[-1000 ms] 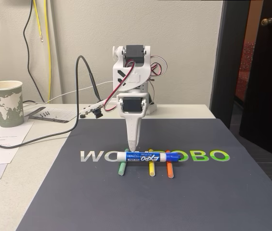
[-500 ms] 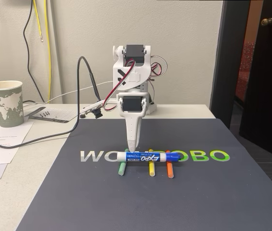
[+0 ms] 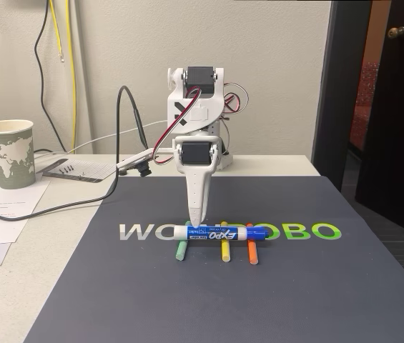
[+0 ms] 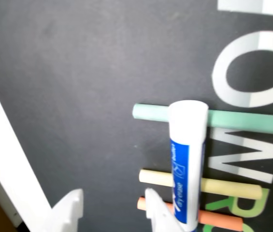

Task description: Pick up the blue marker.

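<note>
The blue marker [image 3: 219, 233], a thick white Expo barrel with blue label and cap, lies crosswise on top of three thin sticks: green [image 3: 181, 250], yellow [image 3: 224, 251] and orange [image 3: 251, 252]. My white gripper [image 3: 198, 220] points down at a tilt, its tip just behind the marker's left end. In the wrist view the marker [image 4: 187, 159] runs across the green stick [image 4: 148, 112], the yellow stick [image 4: 153, 177] and the orange stick [image 4: 218, 220]. There my gripper [image 4: 112, 208] is open, with dark mat and the orange stick's end in the gap. The marker lies just outside the right fingertip [image 4: 155, 205].
Everything lies on a dark mat [image 3: 223, 307] with white and green lettering. A paper cup [image 3: 6, 153], loose papers [image 3: 1, 207] and black cables [image 3: 58, 204] occupy the left of the table. A dark door [image 3: 395, 107] stands at the right.
The arm has barely shifted; the black cable beside it has sunk a little. The marker and sticks lie where they were.
</note>
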Robot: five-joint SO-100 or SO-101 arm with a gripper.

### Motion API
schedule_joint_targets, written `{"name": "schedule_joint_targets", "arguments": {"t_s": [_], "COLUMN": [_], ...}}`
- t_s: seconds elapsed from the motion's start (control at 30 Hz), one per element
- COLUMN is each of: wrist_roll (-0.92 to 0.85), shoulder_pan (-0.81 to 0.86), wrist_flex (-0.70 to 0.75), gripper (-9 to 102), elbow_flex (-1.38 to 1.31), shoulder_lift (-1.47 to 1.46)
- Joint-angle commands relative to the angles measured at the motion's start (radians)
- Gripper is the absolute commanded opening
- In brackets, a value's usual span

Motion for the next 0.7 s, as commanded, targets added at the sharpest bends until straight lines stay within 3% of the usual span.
{"name": "schedule_joint_targets", "arguments": {"t_s": [0.0, 0.17, 0.3, 0.67], "wrist_roll": [0.003, 0.021, 0.028, 0.057], "shoulder_pan": [0.0, -0.002, -0.011, -0.023], "wrist_flex": [0.037, 0.123, 0.178, 0.212], "gripper": [16, 18, 27, 34], "elbow_flex": [0.0, 0.0, 0.0, 0.0], "shoulder_lift": [0.015, 0.023, 0.021, 0.002]}}
